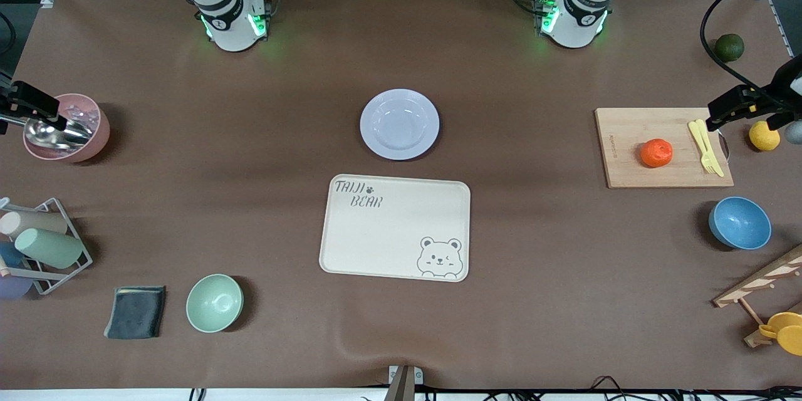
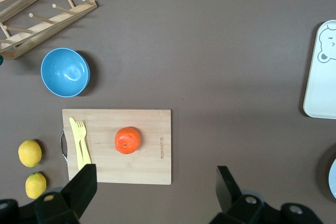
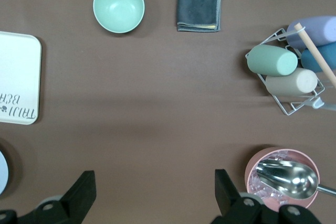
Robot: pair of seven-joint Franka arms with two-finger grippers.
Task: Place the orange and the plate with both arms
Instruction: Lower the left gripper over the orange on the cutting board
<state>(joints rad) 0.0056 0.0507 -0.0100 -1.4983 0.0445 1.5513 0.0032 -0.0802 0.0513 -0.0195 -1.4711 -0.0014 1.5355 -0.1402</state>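
The orange (image 1: pixel 656 153) lies on a wooden cutting board (image 1: pixel 633 166) toward the left arm's end of the table; it also shows in the left wrist view (image 2: pixel 127 140). The lavender-white plate (image 1: pixel 400 124) sits mid-table, farther from the front camera than the cream bear tray (image 1: pixel 395 227). My left gripper (image 1: pixel 720 114) (image 2: pixel 155 177) hangs open and empty, high over the cutting board's edge. My right gripper (image 1: pixel 44 109) (image 3: pixel 153 179) hangs open and empty, high over the table beside a pink cup (image 1: pixel 66 128).
A yellow fork and knife (image 1: pixel 705 147) lie on the board. Lemons (image 1: pixel 764 136), a dark green fruit (image 1: pixel 729 47), a blue bowl (image 1: pixel 740 223) and a wooden rack (image 1: pixel 761 282) are nearby. A mint bowl (image 1: pixel 214 302), grey cloth (image 1: pixel 136 312) and cup rack (image 1: pixel 44 244) sit toward the right arm's end.
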